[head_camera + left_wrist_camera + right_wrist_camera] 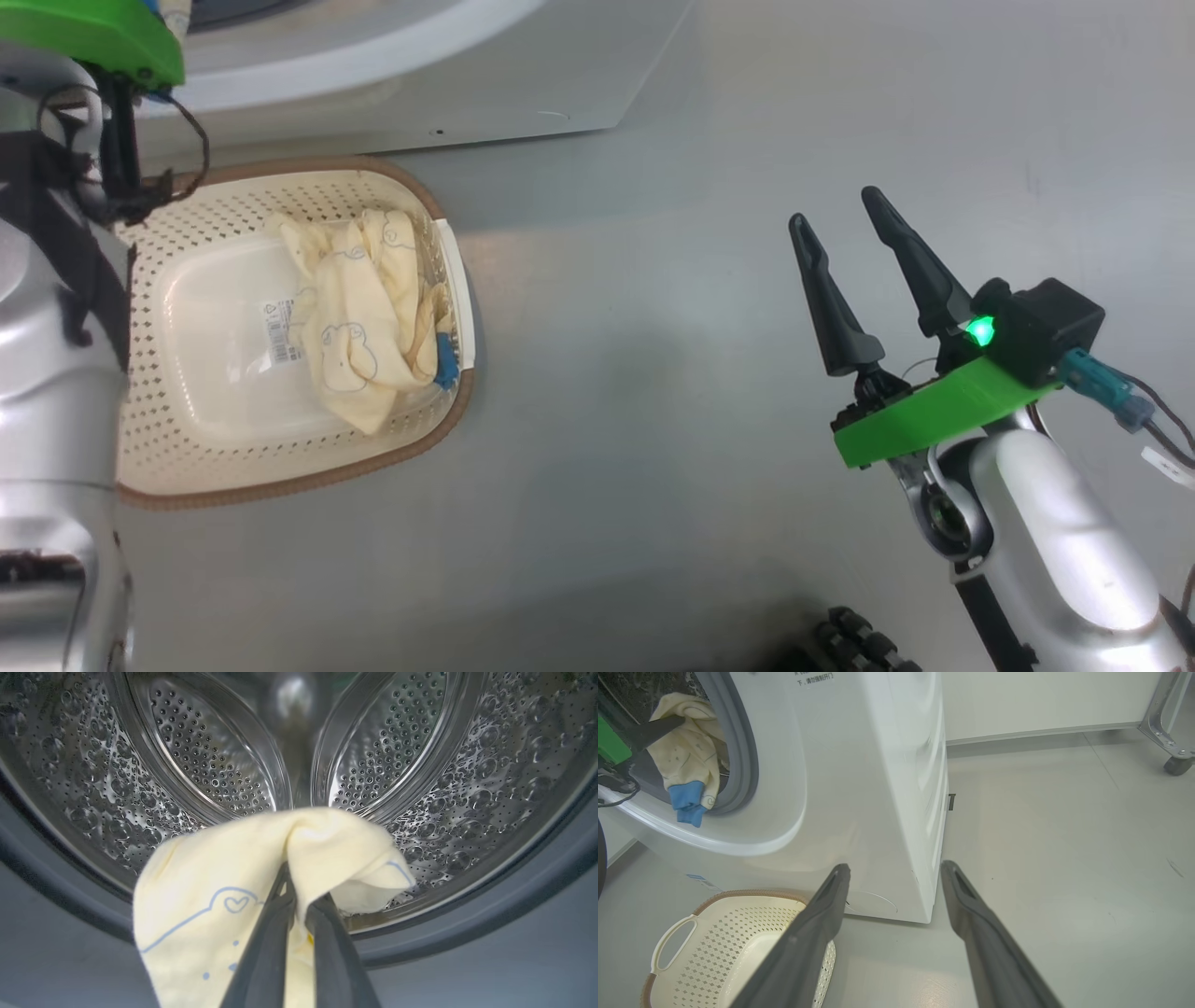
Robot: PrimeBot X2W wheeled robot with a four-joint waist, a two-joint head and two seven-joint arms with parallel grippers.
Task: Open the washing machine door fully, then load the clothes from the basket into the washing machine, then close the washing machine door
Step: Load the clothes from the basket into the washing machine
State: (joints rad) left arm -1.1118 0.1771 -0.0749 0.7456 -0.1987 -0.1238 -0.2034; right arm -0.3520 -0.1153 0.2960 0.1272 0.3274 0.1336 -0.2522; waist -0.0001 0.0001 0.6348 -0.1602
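Yellow clothes lie heaped in the basket beside the washing machine.

Drum is glossy steel, clothes soft cloth, basket smooth plastic.

Left arm: silver jointed forearm along the head view's 9 o'clock edge, ending in a green plastic wrist plate at 11 o'clock.
Left gripper: two long dark fingers pressed together, pinching a fold of pale yellow cloth.
Right arm: silver forearm rising from 5 o'clock, with a green wrist mount whose lamp glows green.
Right gripper: dark tapered fingers spread apart, pointing toward 11 o'clock.
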